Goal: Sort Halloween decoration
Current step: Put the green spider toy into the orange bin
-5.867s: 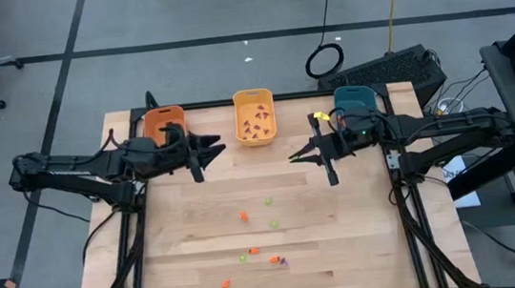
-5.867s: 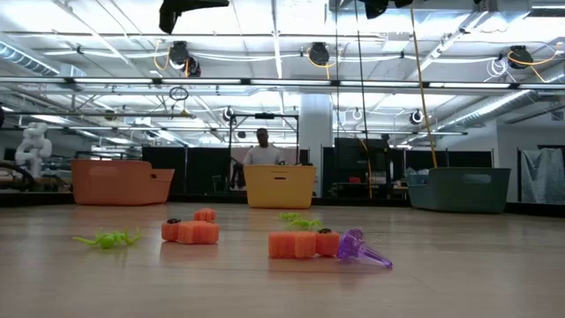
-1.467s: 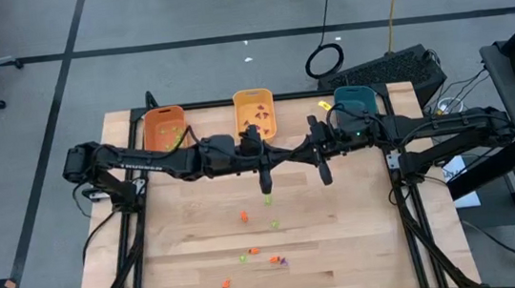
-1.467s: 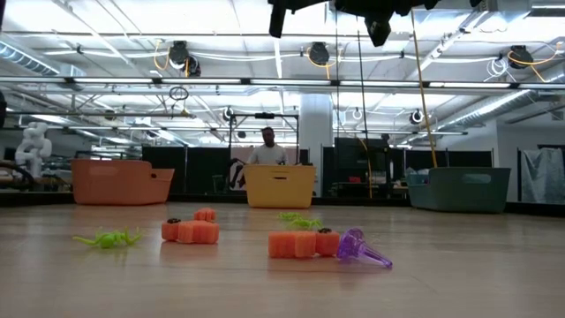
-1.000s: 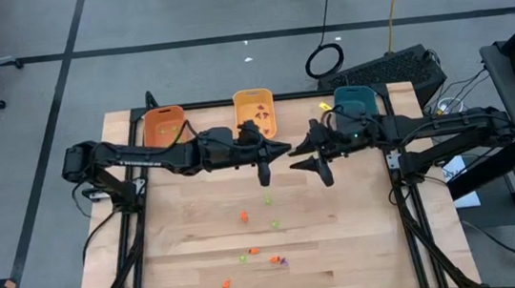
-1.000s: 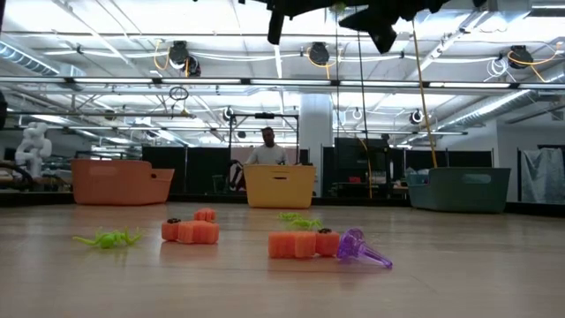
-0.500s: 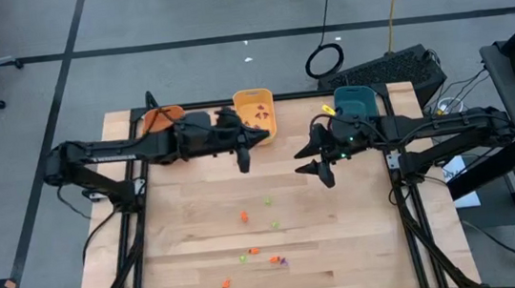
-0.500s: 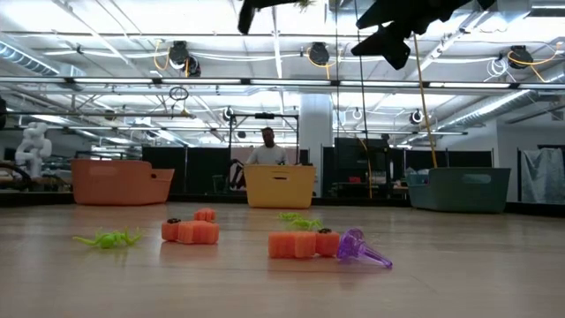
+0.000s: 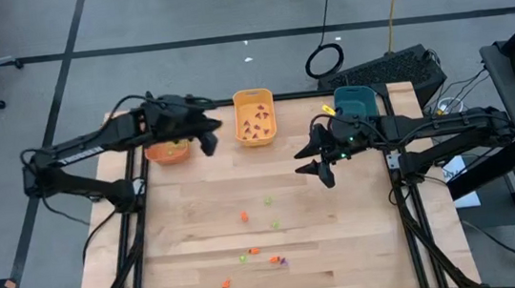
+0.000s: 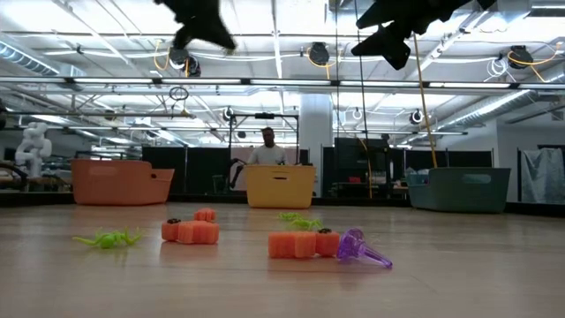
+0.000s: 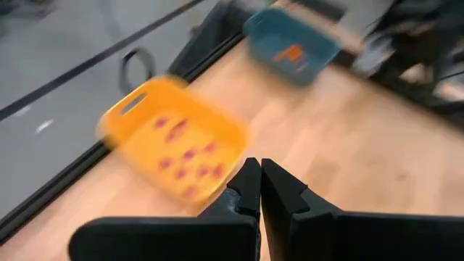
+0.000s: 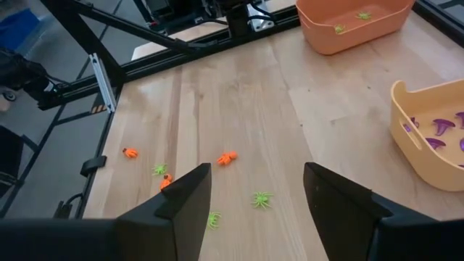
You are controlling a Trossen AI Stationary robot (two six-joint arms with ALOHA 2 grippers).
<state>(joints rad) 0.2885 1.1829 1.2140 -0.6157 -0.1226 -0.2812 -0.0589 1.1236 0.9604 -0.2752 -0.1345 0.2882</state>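
The Halloween decoration lies loose on the wooden table: orange pieces (image 9: 243, 216), green spiders (image 9: 267, 200) and a purple piece (image 10: 360, 249), all resting on the boards. My left gripper (image 9: 208, 145) is shut, high between the orange bin (image 9: 167, 151) and the yellow bin (image 9: 254, 116). Nothing shows between its fingers (image 11: 259, 181). My right gripper (image 9: 313, 163) hangs open and holds nothing, in front of the teal bin (image 9: 356, 102) and well above the table.
The three bins stand along the far edge. The orange bin (image 12: 355, 22) holds green pieces and the yellow bin (image 12: 431, 138) holds purple ones. Black frame rails (image 9: 136, 224) run along both sides of the table. A person stands in the room behind (image 10: 267, 150).
My left gripper, open before and now shut, has shifted a little toward the far edge, tipping from pointing down to slanting. My right gripper has opened wider, turned and come down a little. The loose pieces have not moved.
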